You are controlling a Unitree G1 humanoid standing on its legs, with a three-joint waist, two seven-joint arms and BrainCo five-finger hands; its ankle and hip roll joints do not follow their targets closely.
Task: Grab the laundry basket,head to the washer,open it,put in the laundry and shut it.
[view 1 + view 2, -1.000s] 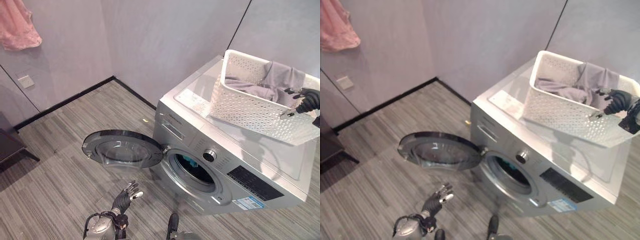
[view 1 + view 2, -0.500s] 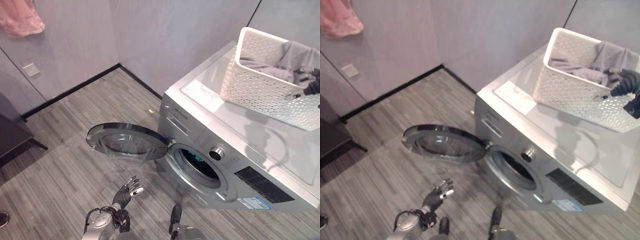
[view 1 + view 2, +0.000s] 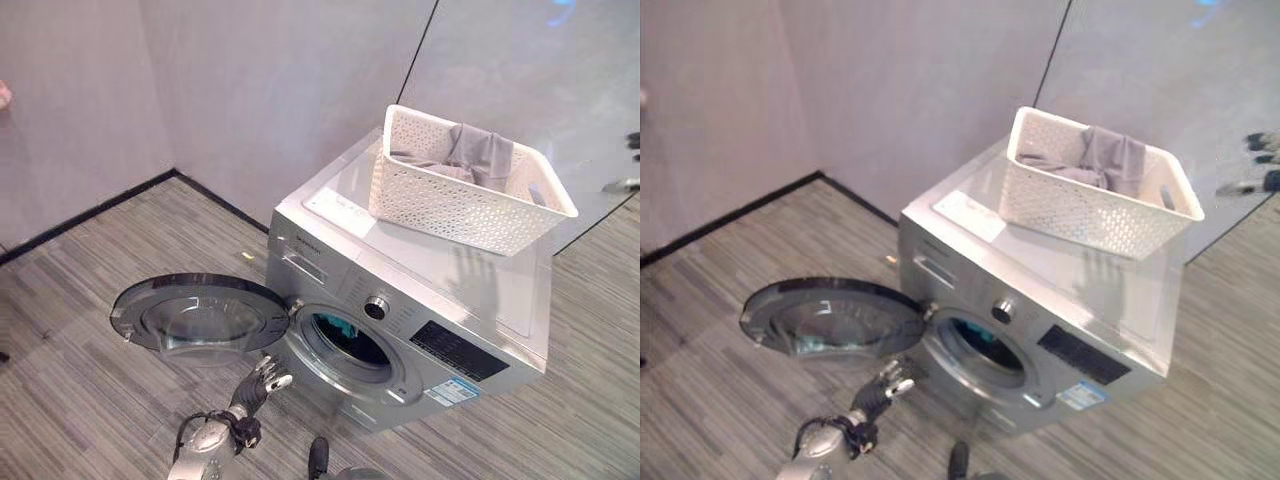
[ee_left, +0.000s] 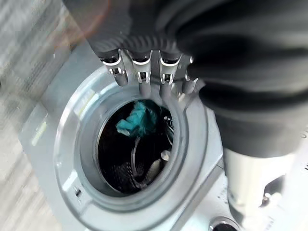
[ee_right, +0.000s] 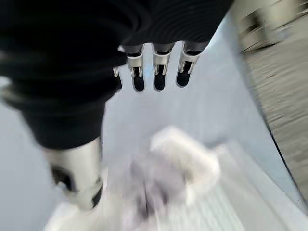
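From the left eye view we see the silver washer (image 3: 420,310) standing by the grey wall (image 3: 270,90), its round door (image 3: 198,316) swung wide open and standing upright above the wood-grain floor (image 3: 70,330). The white perforated laundry basket (image 3: 465,195) sits on the washer's top, and grey laundry (image 3: 478,155) is heaped inside it, draped against the far rim. Through the open drum mouth (image 3: 345,345) we make out a bit of teal cloth (image 3: 335,326). A control knob (image 3: 376,307) sits above the opening, beside a dark display panel (image 3: 455,350), and a blue and white sticker (image 3: 452,391) is stuck at the lower front corner; its print is too small for us to read. Our left hand (image 3: 256,386) hangs low in front of the door, fingers loosely spread and holding nothing.

In the right eye view our right hand (image 3: 1268,160) shows at the far edge, well apart from the basket; there we cannot tell how its fingers stand.

The left wrist view looks past relaxed fingers (image 4: 139,77) into the drum, where the teal cloth lies near the rim.

The right wrist view shows that hand's fingers (image 5: 159,72) straight and empty, with the blurred basket and grey laundry beyond them.
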